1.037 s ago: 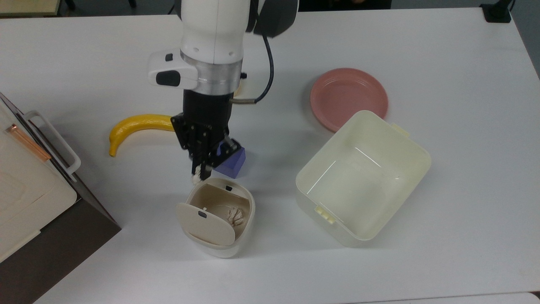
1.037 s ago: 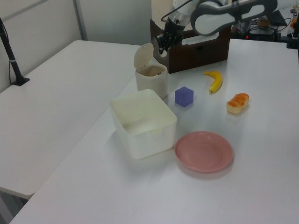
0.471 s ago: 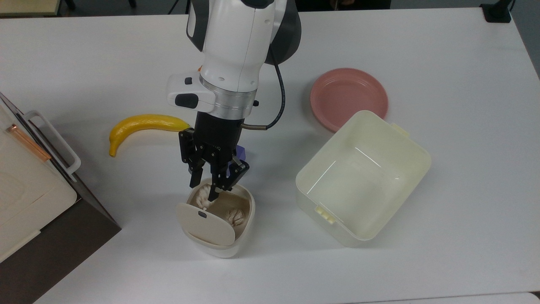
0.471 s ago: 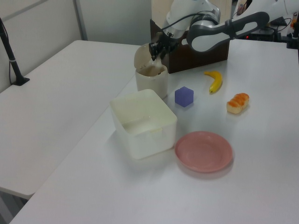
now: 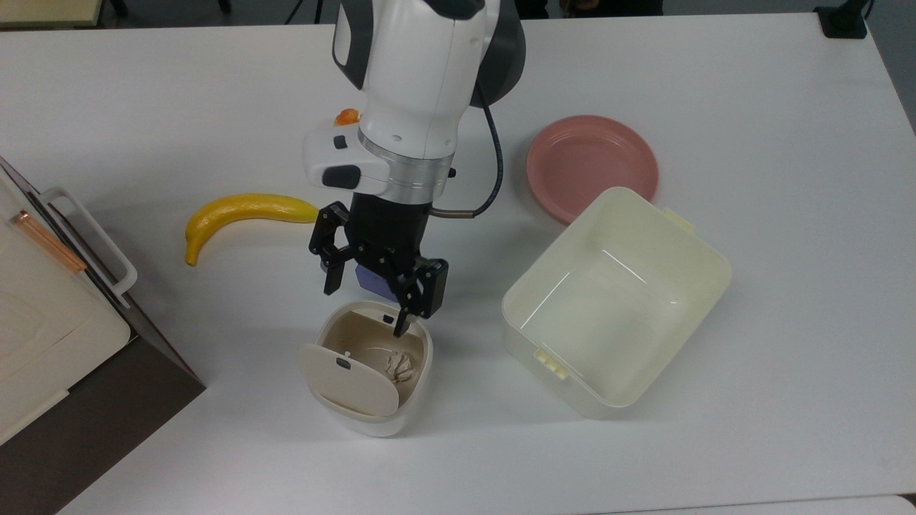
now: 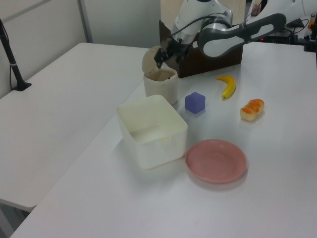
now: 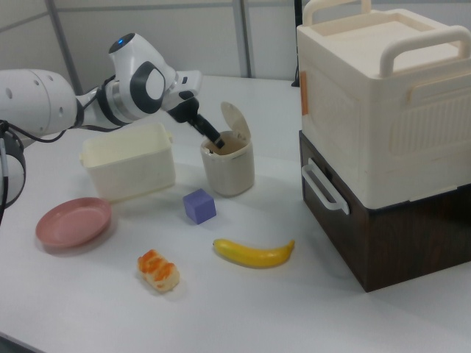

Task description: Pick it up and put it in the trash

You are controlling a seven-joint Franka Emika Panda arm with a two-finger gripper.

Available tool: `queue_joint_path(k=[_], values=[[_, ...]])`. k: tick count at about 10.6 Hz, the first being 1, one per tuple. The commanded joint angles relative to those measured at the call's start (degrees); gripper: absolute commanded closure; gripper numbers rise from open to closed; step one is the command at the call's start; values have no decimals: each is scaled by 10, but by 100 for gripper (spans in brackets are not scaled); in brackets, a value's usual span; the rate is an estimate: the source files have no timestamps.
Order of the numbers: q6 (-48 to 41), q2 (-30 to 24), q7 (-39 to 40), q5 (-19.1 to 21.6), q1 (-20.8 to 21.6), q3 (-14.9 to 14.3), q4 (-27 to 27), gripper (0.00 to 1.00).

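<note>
Off-white paper ball, 1 visible, lies at bottom inside the bin, lid flipped open & tilted toward the top view's lower left. Tool hangs just above bin's rim, fingers spread wide, holding nothing; one fingertip over the rim edge by the small dark button.

Count on white surface: 1 bin, 1 purple cube partly under the tool in top view, 1 banana, 1 pink plate, 1 cream tub w/ edge overlapping plate, 1 orange-topped pastry, 1 big cream box stacked on a dark brown crate.

Vs 1 s ago: tool then was pinched on a paper wad beside bin's rim; 0.5 s ago wad was dropping into the bin, fingers half apart. Now fingers wider, arm shifted toward the top view's right.
</note>
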State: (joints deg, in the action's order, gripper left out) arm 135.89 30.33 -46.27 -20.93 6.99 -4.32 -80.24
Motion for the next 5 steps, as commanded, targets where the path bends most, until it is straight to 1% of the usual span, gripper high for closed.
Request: queue_joint_path(k=[1, 2, 3, 4, 5], values=[[-127, -132, 234, 32, 4, 30, -144, 0], [-182, -148, 295, 66, 2, 30, -142, 0], [-218, -165, 341, 85, -3, 29, -135, 0], [-240, -180, 365, 97, -7, 23, -132, 0], [-262, -195, 369, 110, -20, 22, -124, 0]])
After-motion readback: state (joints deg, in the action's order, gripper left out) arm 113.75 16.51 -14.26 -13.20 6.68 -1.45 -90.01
